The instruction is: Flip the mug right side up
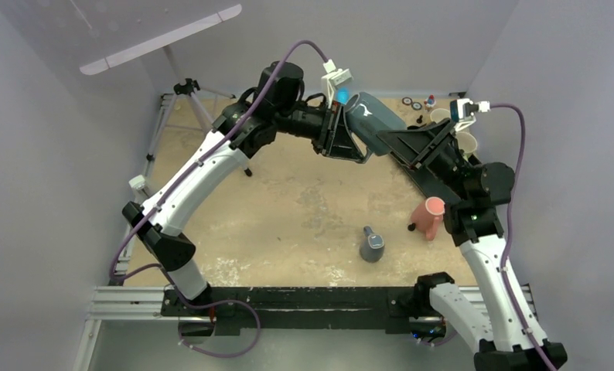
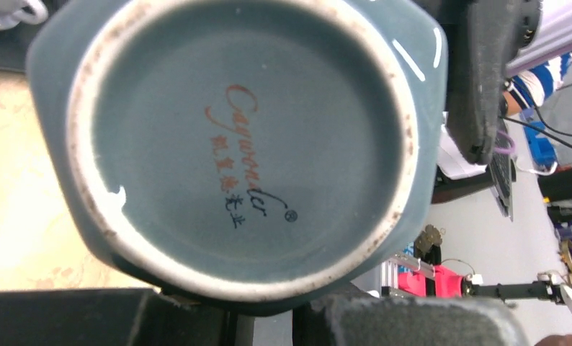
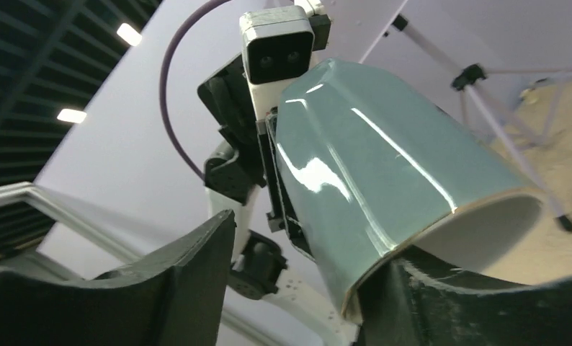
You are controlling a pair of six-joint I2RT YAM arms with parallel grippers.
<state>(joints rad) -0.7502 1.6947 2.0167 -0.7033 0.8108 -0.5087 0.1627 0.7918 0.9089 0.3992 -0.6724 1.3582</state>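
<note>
Pads [image 2: 485, 86] of left gripper [image 1: 341, 130] clamped on the handle of a teal mug [image 1: 373, 120], stamped underside filling the left wrist view. Holds the mug in the air above the far middle of the table [image 1: 288, 209], lying sideways, mouth aimed right and slightly down toward the right arm. Fingers [image 3: 189, 288] of right gripper [image 1: 400, 143] apart, straddling the mug's rim: one seemingly just under or inside the mouth, the other outside with a clear gap to the glazed wall. Not gripping yet, by the look of it. Handle partly visible in the top view.

Likely step: handover for reorientation. To do it well, seat the rim wall deep between the right fingers before closing, squeeze squarely on the wall rather than the lip edge, and release the left clamp only after a firm right grip. Slippery-looking glaze, so turn slowly. Set down mouth up on bare table, away from the pink mug [image 1: 429, 216] and small grey cup [image 1: 372, 246] at near right.
</note>
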